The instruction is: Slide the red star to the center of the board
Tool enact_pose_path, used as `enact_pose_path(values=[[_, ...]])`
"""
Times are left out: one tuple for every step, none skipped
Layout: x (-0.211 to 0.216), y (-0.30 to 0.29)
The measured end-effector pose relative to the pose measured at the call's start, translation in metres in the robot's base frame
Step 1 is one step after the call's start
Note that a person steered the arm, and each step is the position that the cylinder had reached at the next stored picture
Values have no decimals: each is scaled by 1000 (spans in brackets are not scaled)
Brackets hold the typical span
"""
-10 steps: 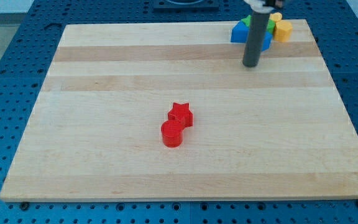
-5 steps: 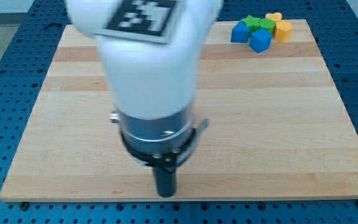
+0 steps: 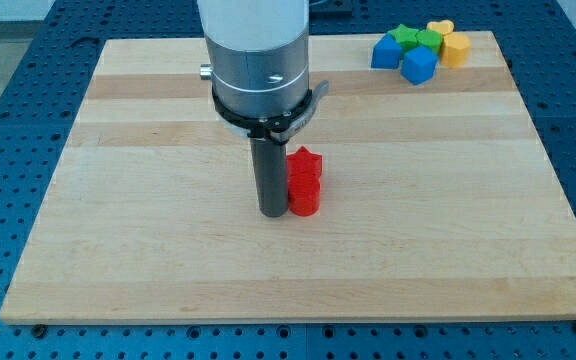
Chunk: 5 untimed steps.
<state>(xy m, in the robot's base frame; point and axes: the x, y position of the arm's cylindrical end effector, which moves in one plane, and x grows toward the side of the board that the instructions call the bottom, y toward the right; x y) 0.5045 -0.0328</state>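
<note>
Red star [image 3: 307, 161] beside my tip [image 3: 273, 212].

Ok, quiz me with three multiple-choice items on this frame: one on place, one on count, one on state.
1. Where is my tip relative to the red blocks?
A. on their left in the view
B. on their right
C. far above them

2. How many red blocks show?
A. one
B. two
C. four

3. What is the tip's state?
A. far from any block
B. hidden
C. right against the red cylinder

Answers:
1 A: the rod stands left of the pair.
2 B: the red star and the cylinder.
3 C: no gap shows between them.
</note>
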Motion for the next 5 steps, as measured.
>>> enact_pose_path(values=[[-14, 13], [-51, 46], [-73, 66], [-73, 65], [-63, 32]])
